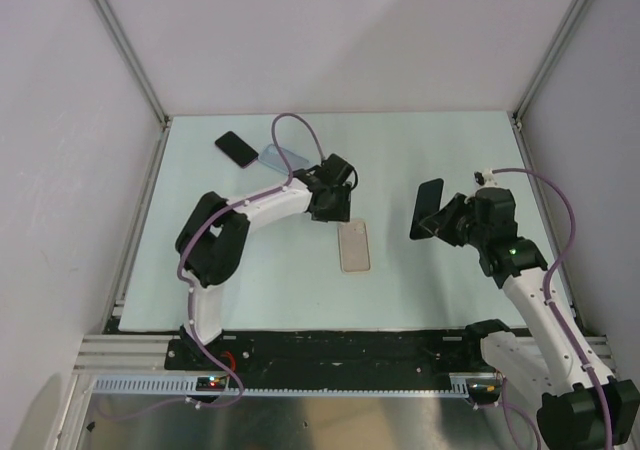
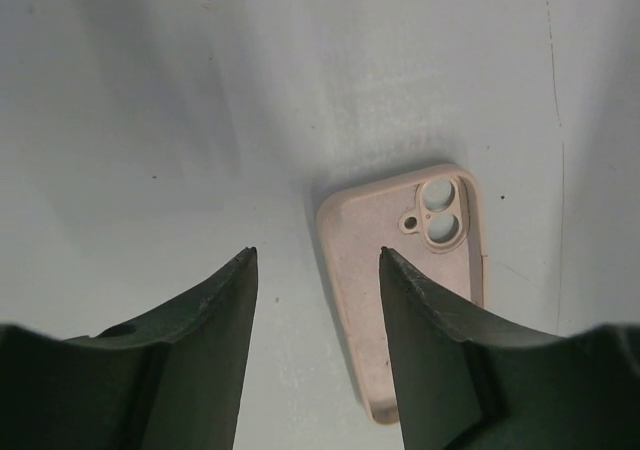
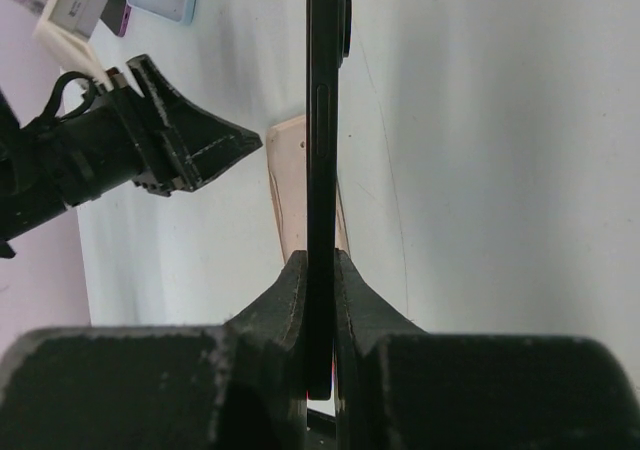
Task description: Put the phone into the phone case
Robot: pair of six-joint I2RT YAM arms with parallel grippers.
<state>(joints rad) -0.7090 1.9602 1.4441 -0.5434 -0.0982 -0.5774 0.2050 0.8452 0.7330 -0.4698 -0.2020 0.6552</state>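
Right gripper (image 3: 320, 262) clamped on phone (image 3: 322, 120); left gripper (image 2: 317, 257) apart by empty beige case (image 2: 385, 270); blue phone case (image 1: 283, 157) behind.

Both arms are the same build: white tube-ish links with chunky black joint housings. That goes for the left arm (image 1: 262, 202) and the right arm (image 1: 535, 305). Each one has a purple cable running along it. The left cable (image 1: 290, 128) arcs off in a big loop, and the right cable (image 1: 560, 205) does the same. There's a little green light (image 1: 513, 251) on the right arm's black housing, and tiny red lights (image 1: 210, 381) down at the left base. The left gripper (image 2: 315, 255) has dark fingers (image 2: 215, 320), almost black-green wedges tapering to a point. The right gripper (image 3: 320, 265) is the same matte dark plastic with slightly rough, speckled edges.
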